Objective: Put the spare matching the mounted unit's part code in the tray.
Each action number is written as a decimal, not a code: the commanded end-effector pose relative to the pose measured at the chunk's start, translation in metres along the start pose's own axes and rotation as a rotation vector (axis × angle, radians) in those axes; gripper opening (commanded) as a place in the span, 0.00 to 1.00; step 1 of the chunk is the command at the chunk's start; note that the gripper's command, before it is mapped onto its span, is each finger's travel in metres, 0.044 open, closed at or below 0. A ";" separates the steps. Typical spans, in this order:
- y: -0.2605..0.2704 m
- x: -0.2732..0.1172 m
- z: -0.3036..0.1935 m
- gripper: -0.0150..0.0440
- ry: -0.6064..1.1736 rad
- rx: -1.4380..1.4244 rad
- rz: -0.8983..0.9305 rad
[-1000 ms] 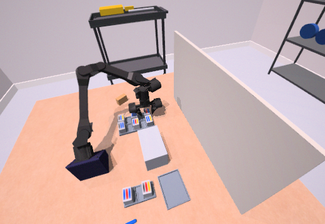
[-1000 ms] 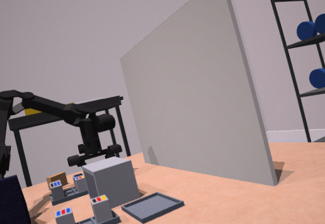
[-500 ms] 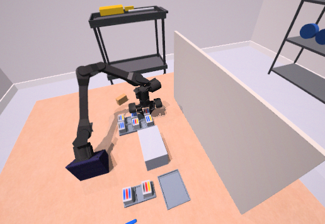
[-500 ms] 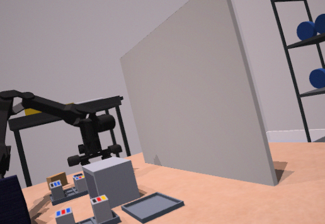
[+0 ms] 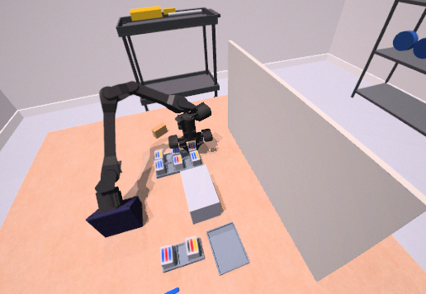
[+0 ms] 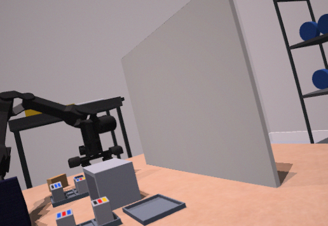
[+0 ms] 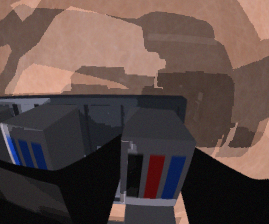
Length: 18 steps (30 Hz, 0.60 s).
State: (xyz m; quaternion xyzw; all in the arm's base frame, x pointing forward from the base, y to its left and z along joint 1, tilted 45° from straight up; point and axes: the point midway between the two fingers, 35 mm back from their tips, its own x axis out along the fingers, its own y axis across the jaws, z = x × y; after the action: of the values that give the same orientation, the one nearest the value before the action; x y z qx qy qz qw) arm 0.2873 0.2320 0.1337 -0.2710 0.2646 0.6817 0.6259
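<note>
My gripper (image 5: 192,148) is shut on a grey block with black, red and blue stripes (image 5: 191,144) (image 7: 155,175), at the far right end of the long rack (image 5: 167,174) (image 6: 61,203) (image 7: 104,125). I cannot tell whether the block is clear of its slot. Beside it in the wrist view stands a block with blue stripes (image 7: 49,137). Several other striped blocks stand in the rack. The shallow grey tray (image 5: 229,248) (image 6: 154,209) is empty, near the front. A grey box (image 5: 201,187) (image 6: 116,182) stands between rack and tray; no code shows on its visible faces.
A tall grey panel (image 5: 297,150) (image 6: 194,90) stands along the right. A short rack (image 5: 184,259) left of the tray holds a blue-red-blue block (image 5: 167,257) and a black-red-yellow block (image 5: 192,247). A brown block (image 5: 159,130) (image 6: 58,181) lies behind the long rack.
</note>
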 end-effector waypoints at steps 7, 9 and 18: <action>-0.003 -0.036 -0.001 0.25 0.007 0.002 -0.001; -0.003 -0.049 -0.001 0.25 0.008 0.003 -0.001; -0.001 -0.079 -0.001 0.25 0.008 0.006 -0.001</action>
State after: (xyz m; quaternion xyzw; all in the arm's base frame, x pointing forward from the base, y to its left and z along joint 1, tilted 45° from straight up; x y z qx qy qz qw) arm 0.2947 0.1780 0.1800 -0.2686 0.2764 0.6793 0.6246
